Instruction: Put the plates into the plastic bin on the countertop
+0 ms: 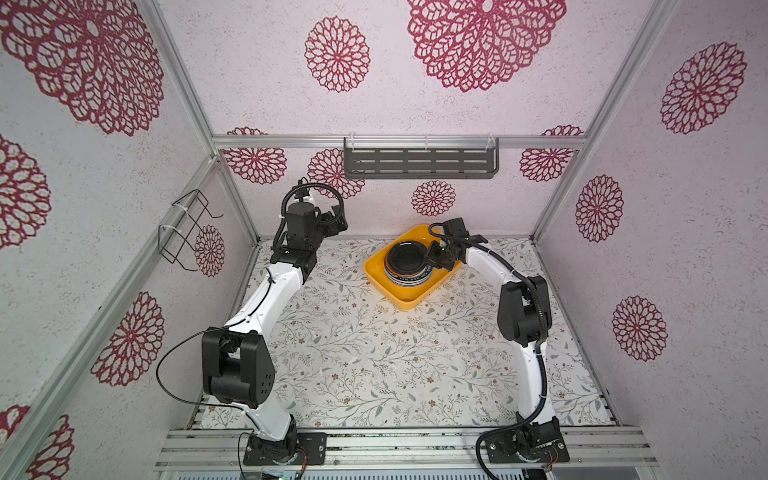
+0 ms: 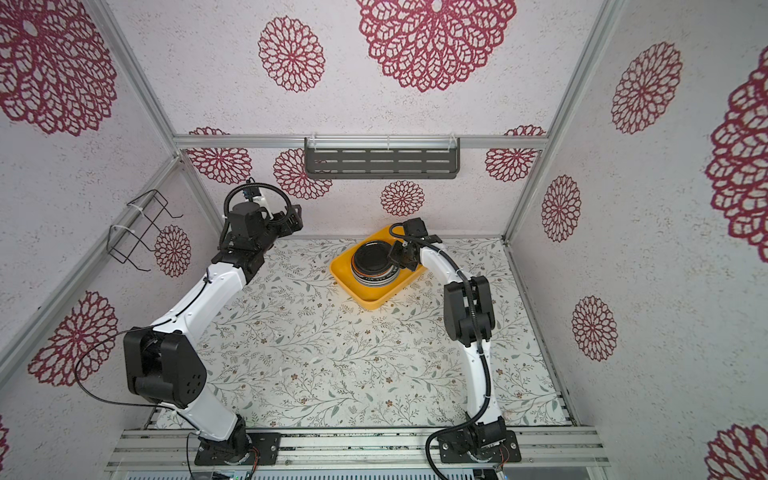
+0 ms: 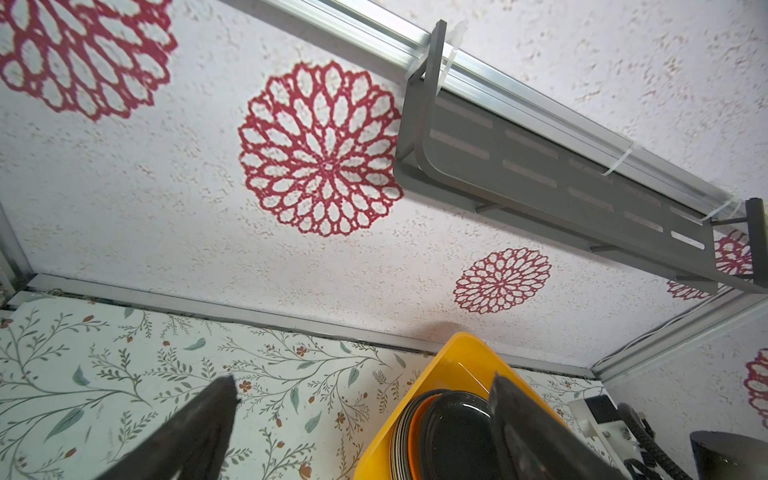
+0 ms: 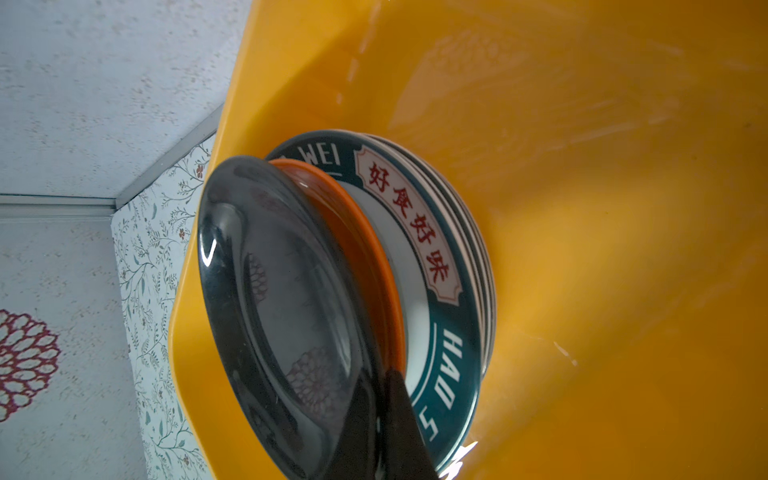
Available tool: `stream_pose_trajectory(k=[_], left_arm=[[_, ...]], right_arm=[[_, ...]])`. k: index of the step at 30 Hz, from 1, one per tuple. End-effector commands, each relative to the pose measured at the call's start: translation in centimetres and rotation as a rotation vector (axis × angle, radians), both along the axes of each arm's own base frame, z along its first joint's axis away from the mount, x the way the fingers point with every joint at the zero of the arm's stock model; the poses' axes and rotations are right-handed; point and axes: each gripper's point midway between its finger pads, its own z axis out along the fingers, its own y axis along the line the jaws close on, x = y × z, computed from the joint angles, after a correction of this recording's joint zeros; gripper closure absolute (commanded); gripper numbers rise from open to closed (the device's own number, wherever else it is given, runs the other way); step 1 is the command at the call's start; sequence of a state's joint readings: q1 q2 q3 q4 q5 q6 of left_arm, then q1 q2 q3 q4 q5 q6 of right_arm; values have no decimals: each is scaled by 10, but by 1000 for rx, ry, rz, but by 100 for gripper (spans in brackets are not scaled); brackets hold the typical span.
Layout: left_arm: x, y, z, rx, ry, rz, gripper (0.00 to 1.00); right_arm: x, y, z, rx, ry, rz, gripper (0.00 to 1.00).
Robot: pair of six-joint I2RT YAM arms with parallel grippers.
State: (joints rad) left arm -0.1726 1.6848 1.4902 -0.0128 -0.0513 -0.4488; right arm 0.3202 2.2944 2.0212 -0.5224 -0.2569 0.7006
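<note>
I have the right gripper (image 4: 380, 378) pinched on the rim of the black plate (image 4: 282, 299), atop the stack inside the bin (image 4: 582, 208); the teal-rimmed plate (image 4: 453, 332) lower down reads "WEI", "HAO" and 好食好味. My left gripper (image 3: 363, 380) hangs wide open, well left of the bin.

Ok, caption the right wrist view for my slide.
Right gripper pinches the black plate by its rim atop the plate stack in the yellow bin.

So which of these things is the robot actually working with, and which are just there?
In use: black plate, pinched by the right end effector; stacked plates under it; yellow bin.
Just there: grey wall shelf; wire rack; left end effector, open, holding nothing.
</note>
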Motion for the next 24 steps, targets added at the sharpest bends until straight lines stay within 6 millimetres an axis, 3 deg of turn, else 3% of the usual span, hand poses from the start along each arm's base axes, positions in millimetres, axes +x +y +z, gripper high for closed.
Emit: stream_pose_trajectory(k=[1, 8, 15, 19, 24], left_arm=[[6, 6, 7, -10, -25, -3, 3], [9, 18, 1, -47, 0, 1, 3], [-1, 27, -1, -49, -5, 4, 3], [-17, 45, 0, -81, -5, 39, 3], [-55, 85, -5, -81, -17, 163, 3]], right_arm=[[5, 5, 21, 4, -42, -3, 86], [-2, 6, 36, -41, -60, 17, 54], [-14, -11, 63, -135, -164, 11, 34], [-19, -18, 91, -126, -287, -9, 28], [-34, -37, 123, -178, -409, -36, 19]])
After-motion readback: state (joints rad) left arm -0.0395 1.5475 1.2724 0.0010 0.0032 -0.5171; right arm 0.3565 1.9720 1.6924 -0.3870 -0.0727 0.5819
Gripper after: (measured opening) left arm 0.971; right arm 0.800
